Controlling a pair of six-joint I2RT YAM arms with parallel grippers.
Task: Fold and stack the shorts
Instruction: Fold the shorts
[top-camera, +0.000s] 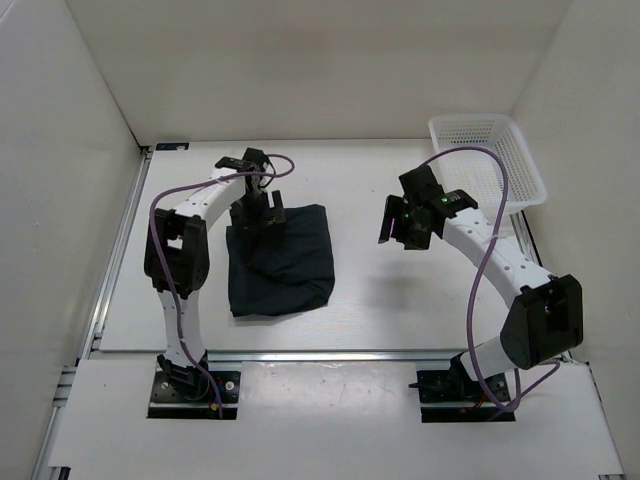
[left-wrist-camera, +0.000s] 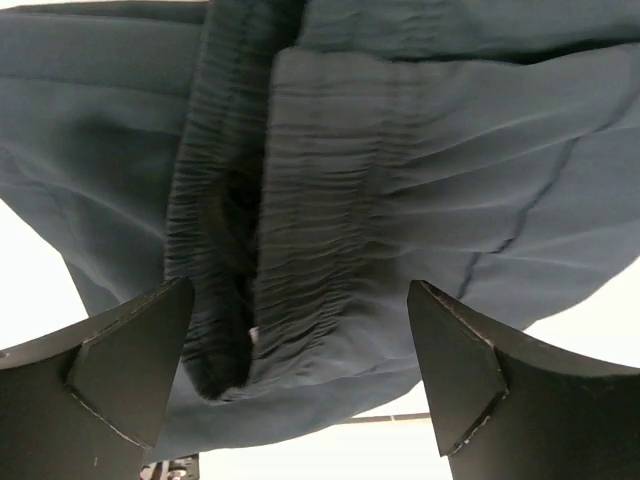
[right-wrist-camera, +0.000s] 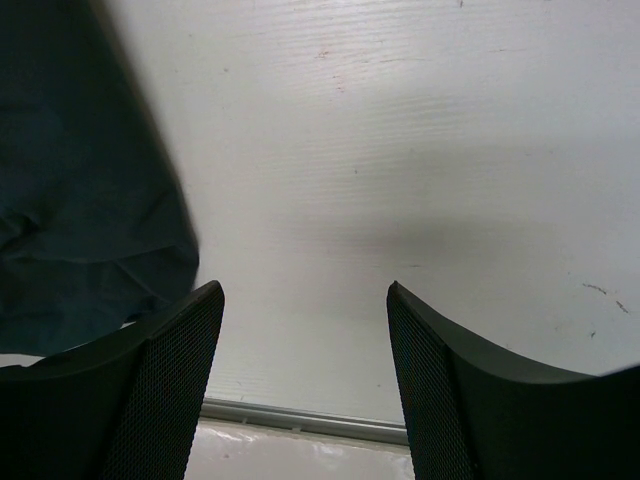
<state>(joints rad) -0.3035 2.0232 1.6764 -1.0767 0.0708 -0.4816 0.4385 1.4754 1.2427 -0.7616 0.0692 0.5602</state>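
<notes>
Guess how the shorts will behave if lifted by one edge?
Probably floppy: the shorts lie in soft wrinkles and folds, so a one-edge lift would likely unfold them. The gathered waistband looks thicker, likely the firmest pinch spot. Pushing would probably bunch the fabric rather than slide it.

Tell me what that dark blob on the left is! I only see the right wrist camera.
Observer: It's the shorts, lying in a rough square on the table.
Operator: Where's the other claw?
Observer: The left claw is at the shorts' far edge, open, with the waistband between its fingers.
Operator: Is anything else out there?
Observer: A white basket sits in the far right corner, beyond your right claw.
</notes>
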